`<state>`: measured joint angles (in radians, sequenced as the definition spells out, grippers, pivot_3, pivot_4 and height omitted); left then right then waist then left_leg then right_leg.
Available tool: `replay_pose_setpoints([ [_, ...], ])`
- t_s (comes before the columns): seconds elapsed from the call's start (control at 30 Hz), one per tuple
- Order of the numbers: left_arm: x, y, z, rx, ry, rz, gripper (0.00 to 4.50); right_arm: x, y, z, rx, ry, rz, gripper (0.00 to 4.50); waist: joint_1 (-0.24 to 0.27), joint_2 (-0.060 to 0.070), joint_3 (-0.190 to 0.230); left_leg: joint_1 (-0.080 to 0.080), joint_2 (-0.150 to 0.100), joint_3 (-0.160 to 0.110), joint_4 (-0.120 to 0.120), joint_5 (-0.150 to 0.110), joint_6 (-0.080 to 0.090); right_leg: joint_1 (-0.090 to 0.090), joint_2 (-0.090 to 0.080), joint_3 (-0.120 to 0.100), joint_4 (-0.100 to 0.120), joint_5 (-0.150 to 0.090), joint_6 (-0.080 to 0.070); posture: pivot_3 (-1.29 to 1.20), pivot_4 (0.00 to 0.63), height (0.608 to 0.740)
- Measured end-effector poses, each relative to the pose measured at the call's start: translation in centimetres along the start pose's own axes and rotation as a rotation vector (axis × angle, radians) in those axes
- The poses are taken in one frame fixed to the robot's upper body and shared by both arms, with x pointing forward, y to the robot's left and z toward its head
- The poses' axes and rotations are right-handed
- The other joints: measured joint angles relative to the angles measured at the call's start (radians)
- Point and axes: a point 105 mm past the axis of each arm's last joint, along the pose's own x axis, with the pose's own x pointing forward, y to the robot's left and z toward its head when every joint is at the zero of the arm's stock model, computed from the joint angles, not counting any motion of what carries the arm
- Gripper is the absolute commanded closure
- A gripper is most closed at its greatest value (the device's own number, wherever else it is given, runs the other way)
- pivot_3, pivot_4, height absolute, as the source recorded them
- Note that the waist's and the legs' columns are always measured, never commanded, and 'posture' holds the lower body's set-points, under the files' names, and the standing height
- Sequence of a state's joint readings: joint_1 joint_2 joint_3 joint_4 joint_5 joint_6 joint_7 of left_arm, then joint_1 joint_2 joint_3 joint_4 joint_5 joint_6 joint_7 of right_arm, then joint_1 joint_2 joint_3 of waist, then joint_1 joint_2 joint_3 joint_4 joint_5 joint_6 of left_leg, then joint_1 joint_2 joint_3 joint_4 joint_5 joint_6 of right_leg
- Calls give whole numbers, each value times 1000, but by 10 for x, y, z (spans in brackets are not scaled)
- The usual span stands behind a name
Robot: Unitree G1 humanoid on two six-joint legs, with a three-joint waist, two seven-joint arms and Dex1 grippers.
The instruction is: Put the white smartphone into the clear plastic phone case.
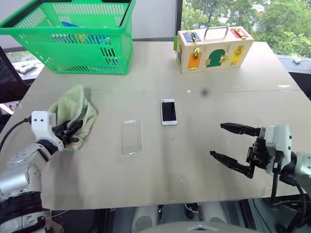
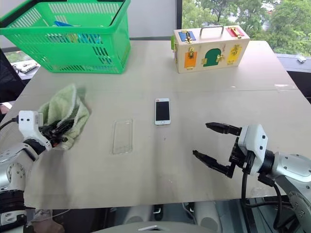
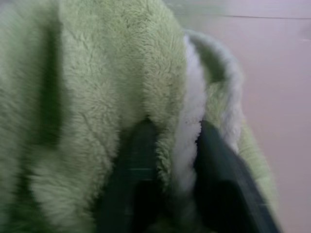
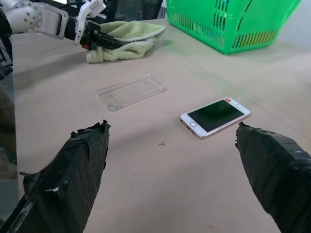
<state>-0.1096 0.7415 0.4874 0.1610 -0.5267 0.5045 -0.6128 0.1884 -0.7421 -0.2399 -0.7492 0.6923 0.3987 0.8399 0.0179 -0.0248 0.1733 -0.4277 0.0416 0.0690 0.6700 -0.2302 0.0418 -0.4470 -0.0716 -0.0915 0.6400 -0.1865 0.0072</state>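
While the left gripper (image 1: 72, 132) pinches a fluffy green towel (image 1: 73, 114) near the desk's (image 1: 204, 160) left edge, clearing space, the right gripper (image 1: 232, 144) hovers wide open near the right edge. Mid-desk, the white smartphone (image 1: 168, 111) lies screen-up just beside the clear plastic phone case (image 1: 131, 136), apart, probably awaiting pickup.

The left hand (image 1: 72, 131) has its fingertips buried in the green towel (image 1: 73, 109), and the green basket (image 1: 73, 34) is cut off at the top edge, its contents unclear.
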Motion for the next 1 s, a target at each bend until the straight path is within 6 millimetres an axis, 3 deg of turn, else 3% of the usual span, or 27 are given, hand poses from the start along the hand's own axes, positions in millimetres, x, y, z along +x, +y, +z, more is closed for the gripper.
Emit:
replay_pose_setpoints([
  [0.13,1,-17,17,-53,-42,-106,10,1,1,-2,0,-5,-3,0,0,0,0,0,0,0,0,-1,-2,0,0,-1,0,0,0,0,150,740],
  [0.27,-14,-64,53,37,-30,-452,10,1,1,-3,4,-4,-6,0,-2,0,0,0,0,1,0,0,-1,0,1,-2,0,0,0,0,150,740],
  [0.33,-22,-79,58,123,20,-564,10,1,2,-3,6,-5,-3,0,-3,2,1,0,-1,2,0,-1,-1,0,1,-1,0,0,0,0,150,740],
  [0.57,-28,-112,25,478,206,-934,10,2,1,-2,1,-8,0,0,1,4,2,0,0,2,0,-2,-3,-1,1,-2,0,0,0,0,150,740],
  [0.77,-18,-108,26,776,280,-1130,10,-1,5,-2,5,10,14,0,10,4,2,-2,-1,2,0,0,-1,-2,2,-2,0,0,0,0,150,740],
  [1.0,12,-96,27,1000,303,-1147,10,-1,8,3,-14,8,2,0,19,3,2,-3,-1,3,1,1,2,-2,5,-2,-1,0,0,0,150,740],
])
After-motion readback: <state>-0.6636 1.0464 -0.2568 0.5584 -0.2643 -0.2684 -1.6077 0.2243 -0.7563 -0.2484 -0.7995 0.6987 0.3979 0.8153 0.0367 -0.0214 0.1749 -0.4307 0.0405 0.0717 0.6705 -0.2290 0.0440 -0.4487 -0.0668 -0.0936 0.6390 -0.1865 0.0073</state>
